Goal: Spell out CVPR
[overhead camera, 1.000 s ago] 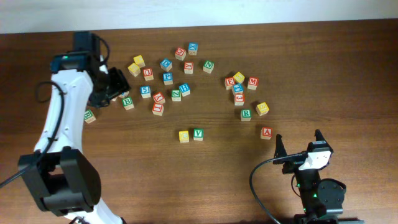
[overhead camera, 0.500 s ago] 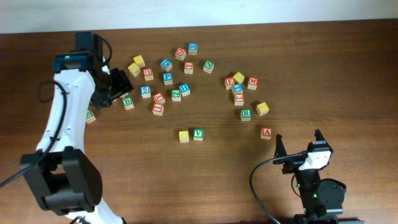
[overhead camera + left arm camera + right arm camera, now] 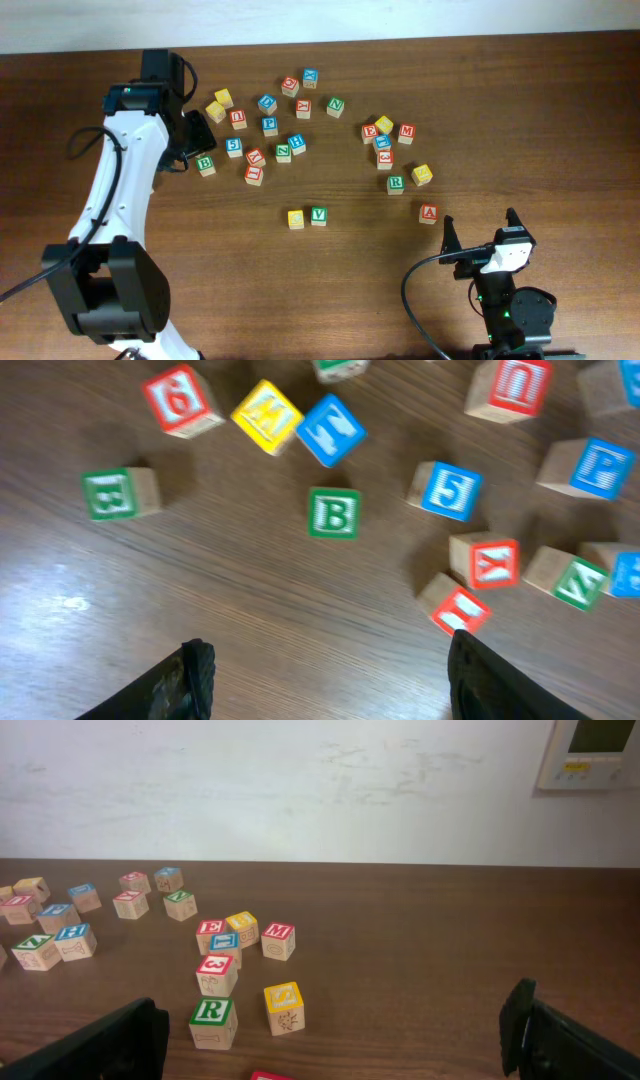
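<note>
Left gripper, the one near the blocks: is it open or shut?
Open. The left gripper has its fingers spread wide apart, with only bare table between them.

- The V block lies near the middle of the counter, with a neighbour block just beside it on the left (its letter cannot be read).
- Behind them is a loose scatter that holds the P block; the H block lies to its right and nearer.
- The B block sits in the scatter's left part.
- The R block lies in a right-hand cluster, in front of the M block.
- The A block lies apart from that cluster, nearer still.
</note>
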Robot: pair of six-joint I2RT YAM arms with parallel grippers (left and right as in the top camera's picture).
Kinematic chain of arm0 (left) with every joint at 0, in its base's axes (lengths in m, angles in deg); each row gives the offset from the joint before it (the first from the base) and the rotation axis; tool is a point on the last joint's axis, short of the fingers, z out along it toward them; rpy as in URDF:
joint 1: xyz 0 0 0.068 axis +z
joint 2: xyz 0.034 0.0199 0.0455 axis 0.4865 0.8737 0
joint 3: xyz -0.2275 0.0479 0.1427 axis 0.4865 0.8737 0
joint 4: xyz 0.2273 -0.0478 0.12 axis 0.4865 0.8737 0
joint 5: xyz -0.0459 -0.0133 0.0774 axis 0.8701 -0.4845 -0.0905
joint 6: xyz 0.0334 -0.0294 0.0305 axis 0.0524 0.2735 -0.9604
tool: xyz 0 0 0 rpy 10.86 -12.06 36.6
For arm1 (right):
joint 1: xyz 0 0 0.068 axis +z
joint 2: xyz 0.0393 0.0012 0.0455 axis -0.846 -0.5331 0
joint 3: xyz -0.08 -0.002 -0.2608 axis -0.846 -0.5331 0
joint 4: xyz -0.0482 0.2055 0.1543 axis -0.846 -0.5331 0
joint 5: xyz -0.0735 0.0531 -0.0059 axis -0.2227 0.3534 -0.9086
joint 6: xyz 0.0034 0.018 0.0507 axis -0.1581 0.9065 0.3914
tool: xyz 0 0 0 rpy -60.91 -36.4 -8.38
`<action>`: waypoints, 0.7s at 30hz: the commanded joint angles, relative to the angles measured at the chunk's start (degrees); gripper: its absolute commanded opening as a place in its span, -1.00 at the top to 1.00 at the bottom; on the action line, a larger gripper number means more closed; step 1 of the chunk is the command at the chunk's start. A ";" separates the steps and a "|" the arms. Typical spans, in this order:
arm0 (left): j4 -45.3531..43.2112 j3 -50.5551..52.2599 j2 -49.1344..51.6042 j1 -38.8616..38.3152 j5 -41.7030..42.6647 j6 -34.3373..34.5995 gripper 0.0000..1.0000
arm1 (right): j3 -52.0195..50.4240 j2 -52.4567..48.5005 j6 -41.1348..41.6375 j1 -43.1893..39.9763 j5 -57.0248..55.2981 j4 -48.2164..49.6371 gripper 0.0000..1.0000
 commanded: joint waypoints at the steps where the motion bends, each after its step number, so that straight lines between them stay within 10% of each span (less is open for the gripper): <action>1: -0.11 0.00 -0.33 0.24 -7.74 0.44 -0.31 | -0.37 0.37 -0.20 -0.42 -0.26 -0.22 -0.97; 11: -0.07 0.11 -0.31 7.04 -8.13 3.30 -0.47 | -0.37 0.37 -0.20 -0.42 -0.26 -0.20 -0.97; 21: -1.25 0.20 2.45 3.10 11.34 0.02 -0.81 | -0.37 0.37 -0.20 -0.42 -0.26 -0.20 -0.97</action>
